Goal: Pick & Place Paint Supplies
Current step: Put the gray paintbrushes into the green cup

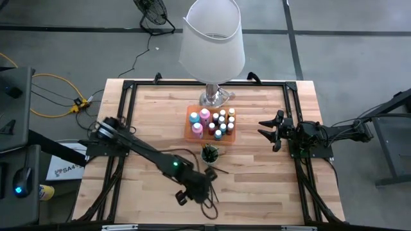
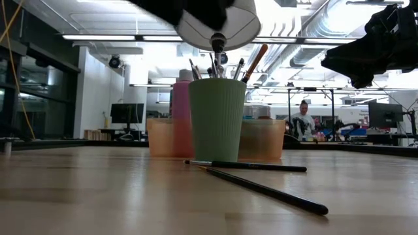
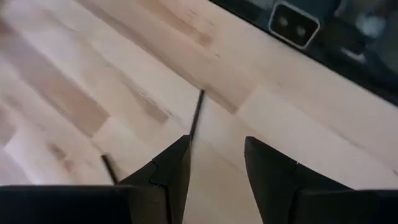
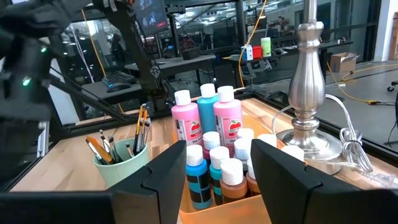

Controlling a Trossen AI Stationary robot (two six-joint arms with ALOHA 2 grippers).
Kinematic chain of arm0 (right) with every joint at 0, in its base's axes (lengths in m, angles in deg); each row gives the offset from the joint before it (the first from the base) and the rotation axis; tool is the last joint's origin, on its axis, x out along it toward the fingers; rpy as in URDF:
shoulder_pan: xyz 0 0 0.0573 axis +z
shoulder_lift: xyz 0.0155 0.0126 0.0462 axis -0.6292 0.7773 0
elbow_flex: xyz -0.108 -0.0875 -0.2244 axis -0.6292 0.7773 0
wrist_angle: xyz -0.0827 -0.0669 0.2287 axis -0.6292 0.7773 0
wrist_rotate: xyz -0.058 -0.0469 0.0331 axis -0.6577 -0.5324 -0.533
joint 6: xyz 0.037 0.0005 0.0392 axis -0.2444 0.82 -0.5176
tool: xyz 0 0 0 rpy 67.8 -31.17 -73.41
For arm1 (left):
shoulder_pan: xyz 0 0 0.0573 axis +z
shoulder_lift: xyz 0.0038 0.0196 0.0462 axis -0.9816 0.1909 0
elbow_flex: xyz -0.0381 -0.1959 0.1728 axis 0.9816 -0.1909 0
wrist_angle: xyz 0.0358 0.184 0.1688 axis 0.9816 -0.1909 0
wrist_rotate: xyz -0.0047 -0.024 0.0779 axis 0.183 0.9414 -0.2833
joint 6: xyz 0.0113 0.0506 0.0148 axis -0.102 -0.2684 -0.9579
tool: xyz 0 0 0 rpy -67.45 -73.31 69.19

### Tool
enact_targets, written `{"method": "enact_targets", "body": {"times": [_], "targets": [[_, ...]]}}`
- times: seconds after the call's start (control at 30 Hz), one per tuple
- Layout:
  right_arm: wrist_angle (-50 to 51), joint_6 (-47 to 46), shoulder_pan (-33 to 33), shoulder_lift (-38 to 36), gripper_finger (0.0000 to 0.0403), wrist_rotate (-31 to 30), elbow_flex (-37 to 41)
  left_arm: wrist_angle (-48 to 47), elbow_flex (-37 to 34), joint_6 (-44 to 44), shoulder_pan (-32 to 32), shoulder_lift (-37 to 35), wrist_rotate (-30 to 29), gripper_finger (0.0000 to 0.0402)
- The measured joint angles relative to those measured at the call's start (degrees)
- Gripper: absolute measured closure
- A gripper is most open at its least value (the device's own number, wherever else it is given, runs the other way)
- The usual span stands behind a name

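A: What does the left gripper (image 1: 204,192) show?
B: At the table's (image 1: 257,186) near edge, its jaws stand apart over a loose brush (image 3: 194,118), holding nothing.
A: Further right?
B: Green brush cup (image 1: 210,153), orange tray of paint bottles (image 1: 211,123) beyond it, then the right gripper (image 1: 270,131), jaws apart and empty.

wood table (image 1: 257,186), tray (image 1: 192,136), cup (image 1: 210,154), brushes (image 2: 261,188), lamp (image 1: 214,97)
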Motion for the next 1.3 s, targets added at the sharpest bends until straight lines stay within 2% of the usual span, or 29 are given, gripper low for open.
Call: {"method": "enact_targets", "body": {"times": [0.17,0.43,0.7,1.17,1.3], "targets": [[-0.02,0.00,0.01,0.00,0.0229,0.01,-0.02,-8.14,6.92,-4.92,0.19,7.60,-0.50,0.0256],[-0.02,0.02,0.00,0.00,0.0229,0.01,-0.01,-10.85,10.87,-12.59,0.44,15.81,-9.18,0.0256],[-0.02,0.00,0.00,0.00,0.0229,0.01,0.00,-11.88,11.69,-14.78,0.51,17.09,-9.71,0.0256],[-0.02,0.02,0.01,0.00,0.0229,0.01,0.00,-10.16,11.68,-16.28,2.79,17.09,-6.73,0.0257],[-0.02,0.00,-0.01,0.00,0.0229,0.01,-0.01,-9.93,11.67,-16.51,2.84,17.09,-4.97,0.0270]]}}
